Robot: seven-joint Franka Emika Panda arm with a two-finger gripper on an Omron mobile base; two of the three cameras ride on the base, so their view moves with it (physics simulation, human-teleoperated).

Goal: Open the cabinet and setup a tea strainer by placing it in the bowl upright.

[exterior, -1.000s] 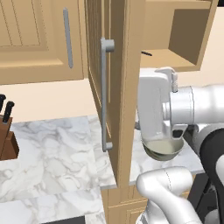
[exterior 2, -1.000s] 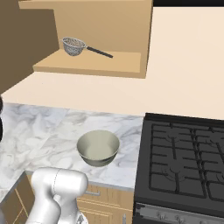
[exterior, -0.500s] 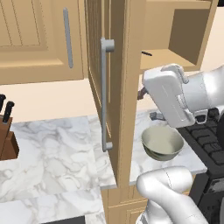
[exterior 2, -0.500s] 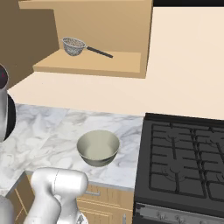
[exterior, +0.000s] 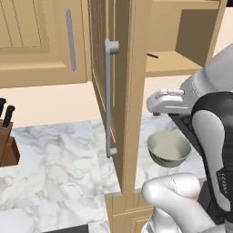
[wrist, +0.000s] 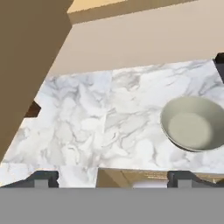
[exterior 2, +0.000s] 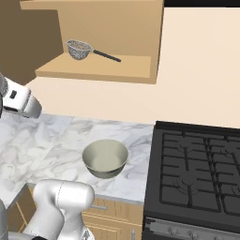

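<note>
Above the marble counter [wrist: 105, 122], the hand [wrist: 111, 177] hangs empty, fingertips spread wide. The round cream-grey bowl [exterior 2: 105, 158] sits near the counter's front edge; the grey mesh tea strainer [exterior 2: 78, 48] lies on the open tan wooden cabinet's shelf [exterior 2: 126, 68].

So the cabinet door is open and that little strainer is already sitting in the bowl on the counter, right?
Not quite. The cabinet door is open, but the tea strainer lies on the cabinet shelf; the bowl on the counter holds nothing, as the right base view shows.
</note>
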